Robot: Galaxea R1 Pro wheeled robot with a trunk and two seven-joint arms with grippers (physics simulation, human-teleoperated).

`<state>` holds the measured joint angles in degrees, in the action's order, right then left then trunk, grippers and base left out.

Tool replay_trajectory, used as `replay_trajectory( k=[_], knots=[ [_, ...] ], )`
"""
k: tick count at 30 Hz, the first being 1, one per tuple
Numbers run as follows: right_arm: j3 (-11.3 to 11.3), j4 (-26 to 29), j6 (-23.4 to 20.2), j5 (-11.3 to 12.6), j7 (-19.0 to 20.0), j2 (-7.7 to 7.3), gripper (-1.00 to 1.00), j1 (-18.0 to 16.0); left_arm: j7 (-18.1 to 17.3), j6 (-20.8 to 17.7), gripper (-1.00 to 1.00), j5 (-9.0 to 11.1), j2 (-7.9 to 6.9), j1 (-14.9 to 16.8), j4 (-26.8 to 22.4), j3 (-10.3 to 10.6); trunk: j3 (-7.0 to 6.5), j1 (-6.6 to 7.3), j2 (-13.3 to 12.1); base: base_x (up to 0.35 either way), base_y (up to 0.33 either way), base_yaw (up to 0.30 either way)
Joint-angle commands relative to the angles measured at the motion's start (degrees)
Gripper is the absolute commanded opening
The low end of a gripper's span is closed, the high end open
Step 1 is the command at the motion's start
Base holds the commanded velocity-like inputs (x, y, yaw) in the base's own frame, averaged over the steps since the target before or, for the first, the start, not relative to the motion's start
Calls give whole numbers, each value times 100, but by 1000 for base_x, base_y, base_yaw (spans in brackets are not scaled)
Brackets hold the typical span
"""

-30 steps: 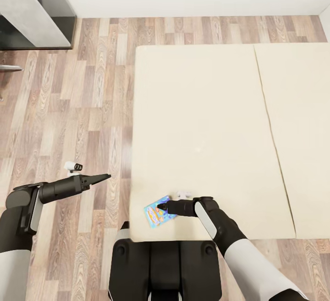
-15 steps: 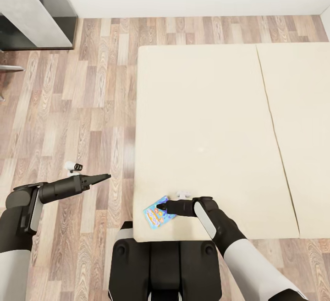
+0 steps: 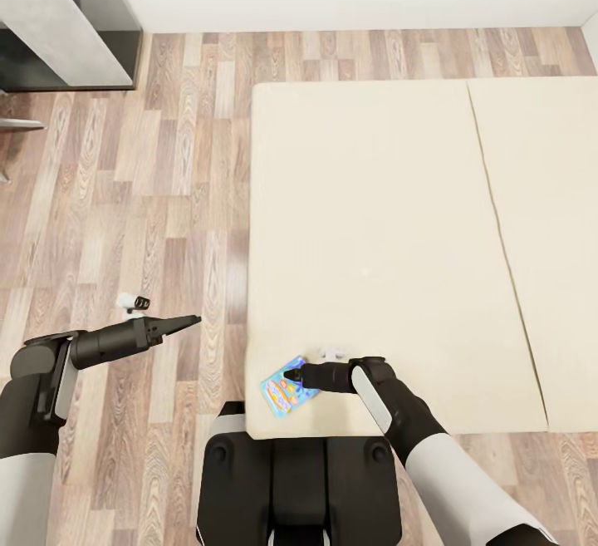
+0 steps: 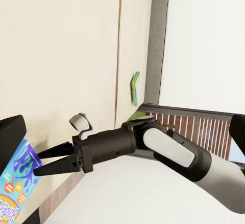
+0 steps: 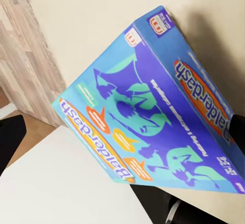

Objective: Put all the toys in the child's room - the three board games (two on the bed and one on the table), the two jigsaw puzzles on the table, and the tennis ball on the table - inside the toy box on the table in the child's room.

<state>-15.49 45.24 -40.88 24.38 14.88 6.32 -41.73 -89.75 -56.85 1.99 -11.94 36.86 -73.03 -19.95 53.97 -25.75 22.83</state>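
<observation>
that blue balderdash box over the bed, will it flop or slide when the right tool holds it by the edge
The blue box looks like stiff printed cardboard, so it probably stays flat. Its glossy faces could slip if the right tool holds only one edge. Flat and wide, it may tilt rather than roll.

White forearm shells [image 3: 465, 471], black joints, tapered black end effector [image 4: 51, 158], dark trunk [image 3: 299, 488]

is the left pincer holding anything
No: in the head view the left pincer hangs over the wood floor with nothing between its fingers, away from the blue board game in the right pincer.
</observation>
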Motion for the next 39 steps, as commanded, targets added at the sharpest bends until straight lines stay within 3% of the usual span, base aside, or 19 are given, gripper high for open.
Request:
replay_trajectory(
  k=[1, 39],
  knots=[
    [2, 3, -24, -12, 15, 1, 100, -2, -25, -59, 100, -6, -2, -1, 0, 0, 6, -3, 9, 0, 54, 0],
    [2, 10, -17, -21, 15, 9, 100, -2, -25, -63, 100, -6, -26, 2, 0, -9, 6, -3, 9, 0, 27, 0]
  ],
)
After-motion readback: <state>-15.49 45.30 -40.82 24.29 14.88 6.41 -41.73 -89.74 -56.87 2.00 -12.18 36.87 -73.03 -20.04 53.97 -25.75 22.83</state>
